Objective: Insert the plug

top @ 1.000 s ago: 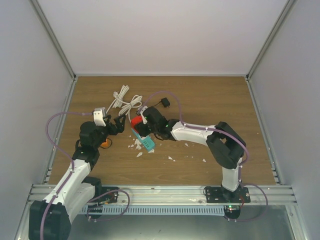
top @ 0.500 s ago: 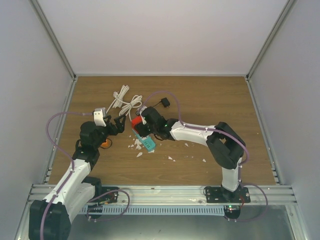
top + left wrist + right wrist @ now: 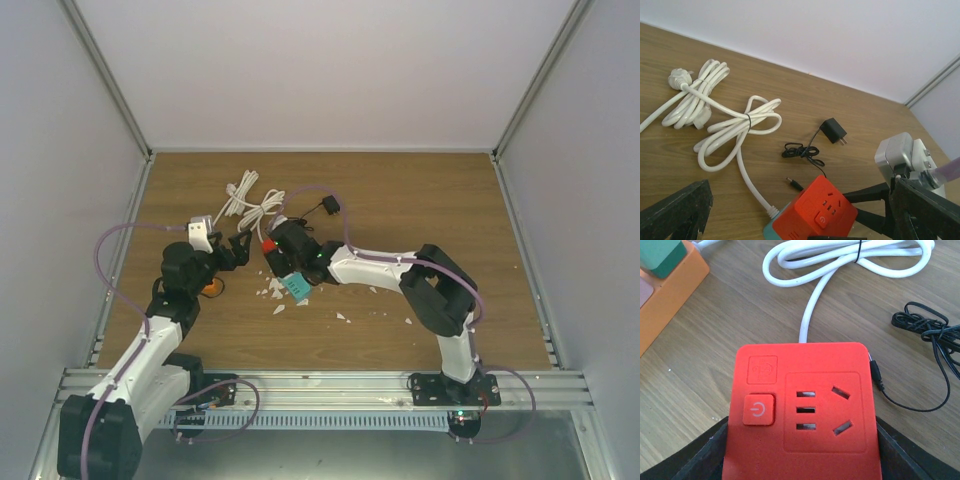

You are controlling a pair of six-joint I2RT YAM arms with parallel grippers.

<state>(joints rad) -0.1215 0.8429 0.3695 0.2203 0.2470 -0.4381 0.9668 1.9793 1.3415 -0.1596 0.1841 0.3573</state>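
A red socket cube (image 3: 802, 405) with a power button and a teal base (image 3: 296, 286) sits between my right gripper's (image 3: 802, 432) fingers, which are shut on its two sides; its socket face points at the right wrist camera. It also shows in the left wrist view (image 3: 817, 210) and the top view (image 3: 268, 243). The black plug adapter (image 3: 833, 131) lies loose on the table behind the cube, also in the top view (image 3: 330, 206), prongs pointing right. My left gripper (image 3: 238, 248) is open and empty just left of the cube.
A bundled white cable (image 3: 725, 117) runs from the cube to the back left. The adapter's thin black cord (image 3: 930, 332) and its barrel tip (image 3: 794, 184) lie by the cube. An orange block (image 3: 670, 287) is at the left. White crumbs (image 3: 340, 317) lie in front.
My right gripper has moved a little down and turned slightly with the red cube. The left arm has hardly moved.
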